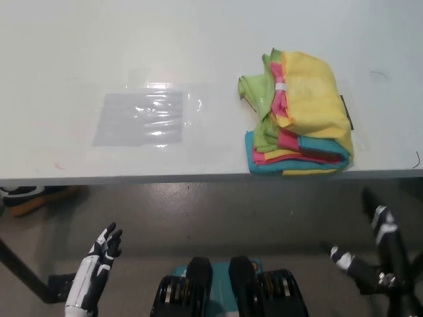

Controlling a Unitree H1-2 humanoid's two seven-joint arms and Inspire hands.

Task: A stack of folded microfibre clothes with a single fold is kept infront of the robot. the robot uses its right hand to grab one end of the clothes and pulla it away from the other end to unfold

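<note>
One cloth stack [299, 115], two robot hands low

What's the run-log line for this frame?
cloth stack: folded, untouched | right hand: open, below table edge | left hand: open, resting low

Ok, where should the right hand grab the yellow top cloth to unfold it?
Probably its loose left edge, where the layers bunch beside the green and pink cloths; the fold looks to run along the right side. Bring the right hand, now below the table edge, up over the stack and pull rightward. The left hand rests low.
</note>
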